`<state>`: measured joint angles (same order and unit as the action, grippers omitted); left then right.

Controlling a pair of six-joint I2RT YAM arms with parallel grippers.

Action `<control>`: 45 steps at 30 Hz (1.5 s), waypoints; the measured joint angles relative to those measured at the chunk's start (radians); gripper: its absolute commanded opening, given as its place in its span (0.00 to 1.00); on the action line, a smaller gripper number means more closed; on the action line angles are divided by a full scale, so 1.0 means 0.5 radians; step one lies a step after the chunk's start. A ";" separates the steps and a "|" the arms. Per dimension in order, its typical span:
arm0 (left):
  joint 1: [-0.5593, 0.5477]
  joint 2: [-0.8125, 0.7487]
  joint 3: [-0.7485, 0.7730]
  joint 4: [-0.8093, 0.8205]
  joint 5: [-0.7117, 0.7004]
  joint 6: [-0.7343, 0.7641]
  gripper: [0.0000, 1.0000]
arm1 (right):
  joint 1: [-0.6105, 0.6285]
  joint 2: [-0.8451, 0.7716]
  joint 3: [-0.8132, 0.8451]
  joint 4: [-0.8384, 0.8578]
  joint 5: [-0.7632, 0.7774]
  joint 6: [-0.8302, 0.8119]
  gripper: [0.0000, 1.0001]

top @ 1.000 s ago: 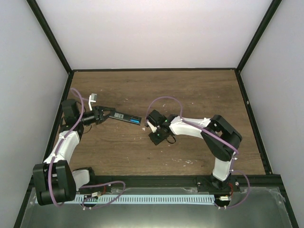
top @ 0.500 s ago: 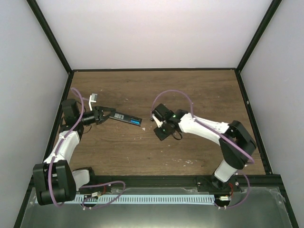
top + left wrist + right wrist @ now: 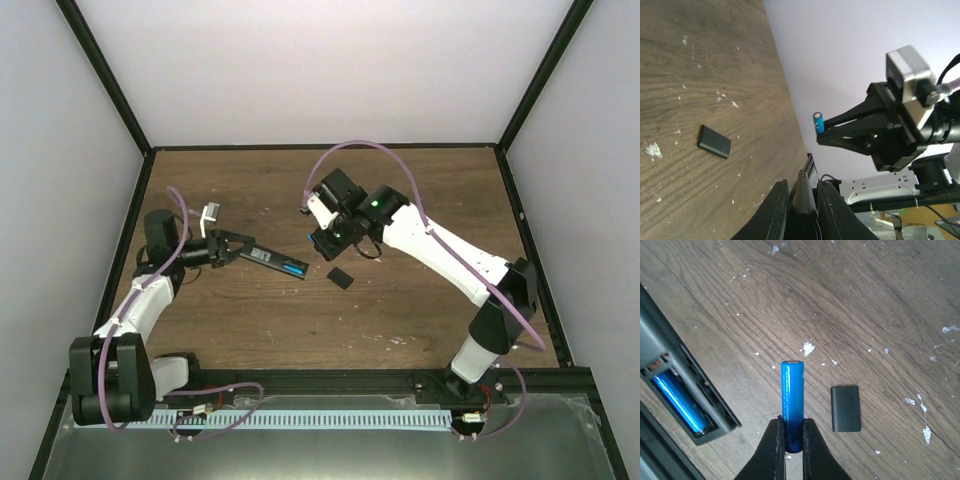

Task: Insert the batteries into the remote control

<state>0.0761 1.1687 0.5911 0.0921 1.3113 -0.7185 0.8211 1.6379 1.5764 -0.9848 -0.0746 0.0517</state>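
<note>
right gripper [image 3: 791,442] clamped on a small bright blue cylindrical battery [image 3: 792,400]. Grip is on its lower end, the rest sticks out past the fingertips, clear of the table. Left of those fingers: slim long black plastic remote control [image 3: 657,345], bay open, second blue battery [image 3: 680,402] seated in it. Just right of the held cell: short black rectangular cover piece [image 3: 845,408], flat on the brown wood table [image 3: 880,300], touching nothing. left gripper [image 3: 232,247] closed on one end of the remote. The remote's free end points out past its fingertips toward the right gripper.
</note>
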 measured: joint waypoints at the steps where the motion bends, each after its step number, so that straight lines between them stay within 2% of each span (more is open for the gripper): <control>1: -0.016 0.002 -0.009 -0.001 0.000 0.003 0.00 | 0.000 0.021 0.058 -0.050 -0.018 -0.010 0.01; 7: -0.089 0.054 -0.026 -0.007 -0.014 0.039 0.00 | 0.001 0.094 0.201 -0.272 -0.152 -0.037 0.01; 15: -0.151 0.156 -0.025 -0.021 -0.063 0.121 0.00 | 0.035 0.114 0.234 -0.436 -0.286 -0.060 0.01; 32: -0.229 0.341 0.045 -0.068 -0.097 0.268 0.00 | 0.114 0.249 0.233 -0.473 -0.421 -0.073 0.01; 45: -0.233 0.399 0.082 -0.069 -0.038 0.308 0.00 | 0.139 0.388 0.215 -0.473 -0.363 -0.083 0.01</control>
<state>-0.0402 1.3682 0.6323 0.0578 1.2922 -0.5644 0.8906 1.8320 1.6840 -1.2213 -0.2562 0.0101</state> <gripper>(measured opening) 0.158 0.008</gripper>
